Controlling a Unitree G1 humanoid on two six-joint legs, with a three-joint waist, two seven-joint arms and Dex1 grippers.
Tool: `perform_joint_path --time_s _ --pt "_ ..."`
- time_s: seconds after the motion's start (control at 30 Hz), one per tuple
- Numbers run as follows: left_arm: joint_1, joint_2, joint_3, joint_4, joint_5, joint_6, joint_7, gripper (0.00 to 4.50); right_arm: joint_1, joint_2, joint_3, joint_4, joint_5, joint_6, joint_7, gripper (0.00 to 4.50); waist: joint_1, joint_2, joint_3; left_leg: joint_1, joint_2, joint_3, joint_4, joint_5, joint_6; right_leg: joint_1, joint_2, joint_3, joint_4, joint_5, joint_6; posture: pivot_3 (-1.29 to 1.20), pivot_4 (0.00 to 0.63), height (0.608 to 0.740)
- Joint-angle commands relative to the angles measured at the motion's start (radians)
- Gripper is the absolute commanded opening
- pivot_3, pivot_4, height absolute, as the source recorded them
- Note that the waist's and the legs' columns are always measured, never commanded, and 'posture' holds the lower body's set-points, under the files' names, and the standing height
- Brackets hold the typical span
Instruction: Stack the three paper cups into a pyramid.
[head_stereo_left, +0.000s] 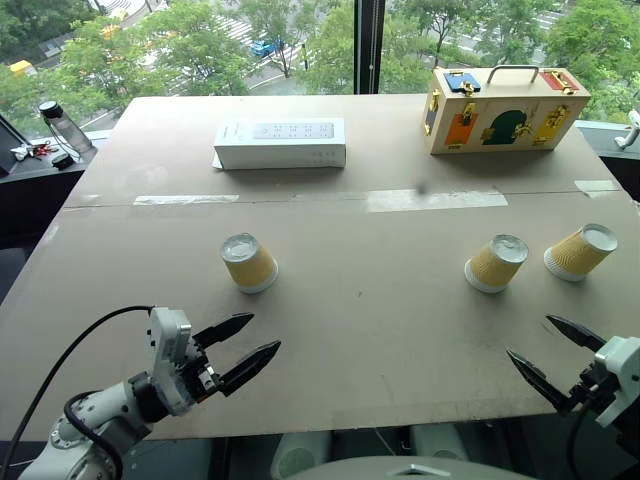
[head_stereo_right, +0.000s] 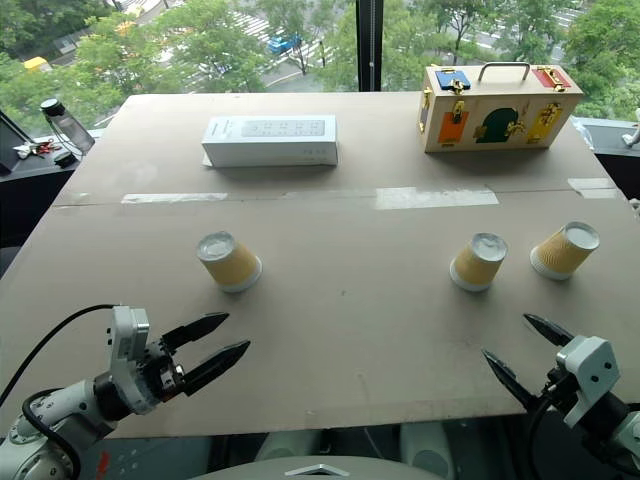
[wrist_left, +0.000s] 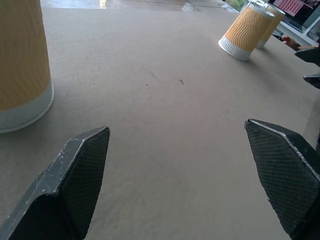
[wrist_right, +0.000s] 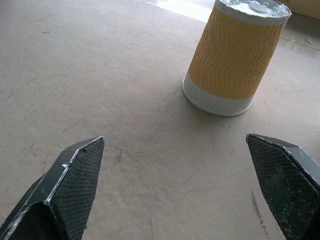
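- Two grippers over the near edge of the table (head_stereo_left: 330, 340), both spread wide and holding nothing.
- Left gripper (head_stereo_left: 240, 353) low at about 7 o'clock of the tabletop, black fingers pointing toward the middle, apart from every cup.
- Right gripper (head_stereo_left: 553, 355) low at about 5 o'clock, fingers likewise parted and aimed inward over bare board.
- Nearest the left gripper: left cup (head_stereo_left: 248, 262), at about 9 o'clock, standing upside down on its white rim, white base up, alone and well apart from the other two.
- Ahead of the right gripper: middle cup (head_stereo_left: 496, 263), at about 3 o'clock, also inverted, yellow-tan ribbed side plain in the right wrist view (wrist_right: 232, 60).
- Just beside it, farther toward the right edge: right cup (head_stereo_left: 580, 251), inverted too; near its neighbour but not touching.
- All three cups on the board singly, none on top of another; no pyramid yet.
- Across the table's middle: strip of pale tape (head_stereo_left: 435, 200).
- Beyond, at about 11 o'clock: long white box (head_stereo_left: 280, 142), lying flat.
- At about 1 o'clock: wooden case (head_stereo_left: 504, 108) with a metal handle and coloured latches.
- Off the table at the far left: bottle (head_stereo_left: 66, 128) with a dark cap.
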Motion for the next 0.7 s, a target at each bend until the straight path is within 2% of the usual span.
perform_joint_path --time_s 0.03,0.23,0.43,0.7 --pt "-0.018 0.004 0.004 -0.028 0.000 -0.014 0.004 4.44 -0.014 0.011 0.007 -0.017 0.002 -0.019 -0.008 4.50 0.000 0.000 0.000 0.000 0.000 0.000 0.000 0.000 0.000 0.000 0.000 0.000 0.000 0.000 0.000 0.00 0.150 0.740" --pt "-0.093 -0.015 0.003 0.033 0.010 -0.044 0.002 4.44 -0.042 0.032 0.059 -0.080 -0.002 -0.030 -0.018 4.50 0.000 0.001 0.000 0.000 0.000 0.000 0.000 0.000 0.000 0.000 0.001 0.000 0.000 0.001 -0.001 0.00 0.150 0.740" --pt "-0.136 -0.038 0.062 0.133 0.014 -0.062 0.045 4.44 -0.094 -0.045 0.176 -0.268 0.091 0.072 0.034 4.50 -0.003 0.001 0.000 0.001 0.000 0.000 0.000 0.000 0.000 0.000 0.002 0.000 0.000 0.001 -0.001 0.00 0.150 0.740" --pt "-0.295 0.028 0.102 0.292 0.058 -0.078 0.053 4.44 -0.232 -0.120 0.280 -0.392 0.136 0.165 0.028 4.50 0.004 -0.005 -0.002 0.000 0.000 -0.003 0.001 0.000 0.000 0.000 0.004 -0.004 0.000 0.001 -0.001 0.00 0.150 0.740"
